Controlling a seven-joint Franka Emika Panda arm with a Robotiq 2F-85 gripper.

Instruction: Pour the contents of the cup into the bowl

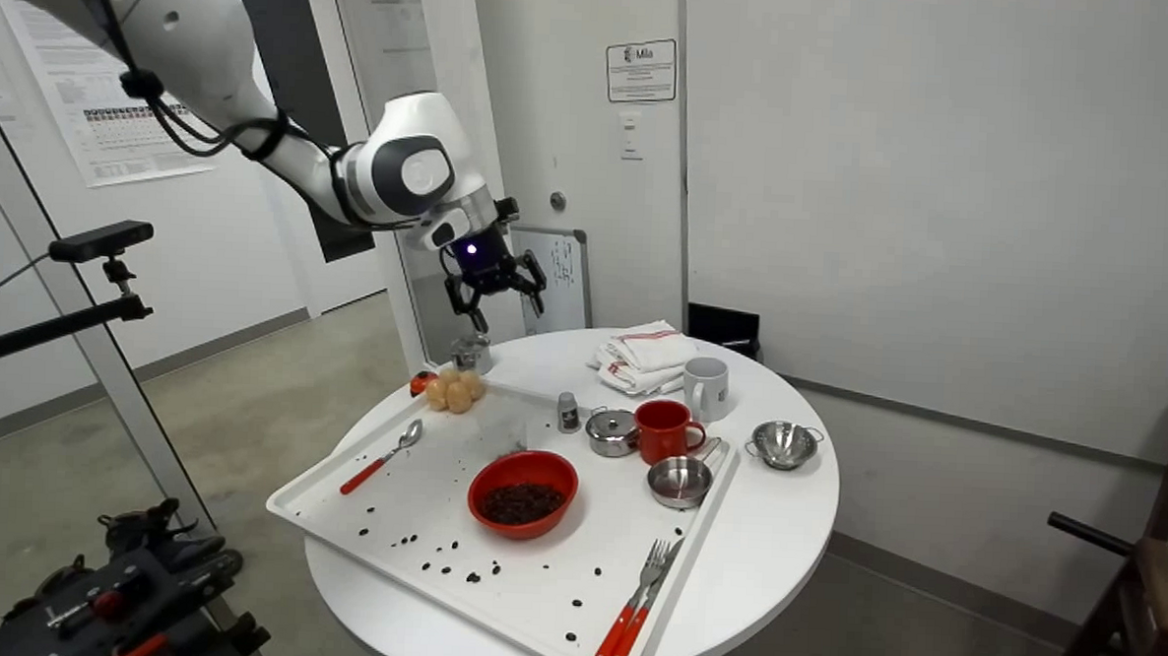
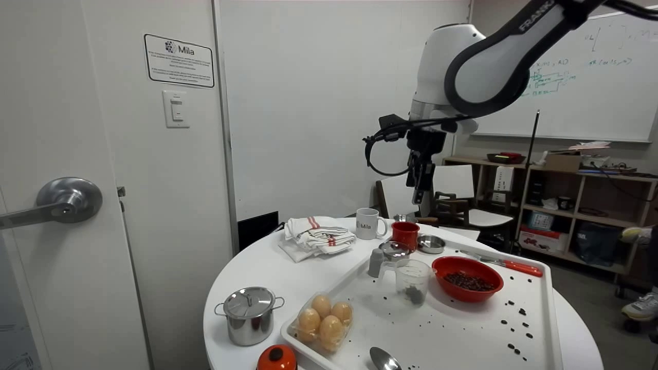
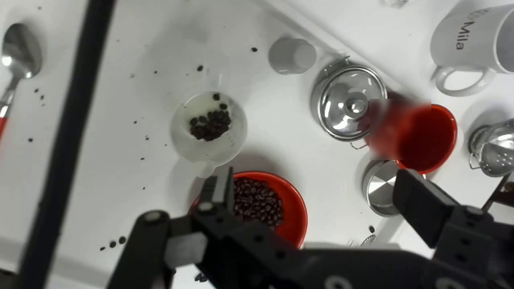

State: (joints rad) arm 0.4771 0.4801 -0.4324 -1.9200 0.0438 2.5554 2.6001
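Observation:
The cup is a transparent plastic measuring cup with a handle and spout; it stands upright on the tray in an exterior view (image 2: 411,275), looks faint in an exterior view (image 1: 503,437), and shows in the wrist view (image 3: 223,150). Some dark beans lie in its bottom. The red bowl (image 1: 528,530) stands beside it, with many dark beans inside; it also shows in an exterior view (image 2: 468,294) and, partly behind a finger, in the wrist view (image 3: 295,208). My gripper (image 1: 512,317) is open and empty, well above the tray, apart from both; it also shows in an exterior view (image 2: 418,197) and the wrist view (image 3: 315,184).
The white tray (image 1: 398,517) has scattered beans, a spoon (image 1: 381,459), a fork and knife (image 1: 636,611), packed eggs (image 2: 325,321), a grey shaker (image 2: 376,263), a lidded pot (image 3: 353,104), a red mug (image 1: 660,433) and a metal pan (image 1: 680,482). A white mug (image 1: 707,388) and towels (image 2: 318,235) stand behind.

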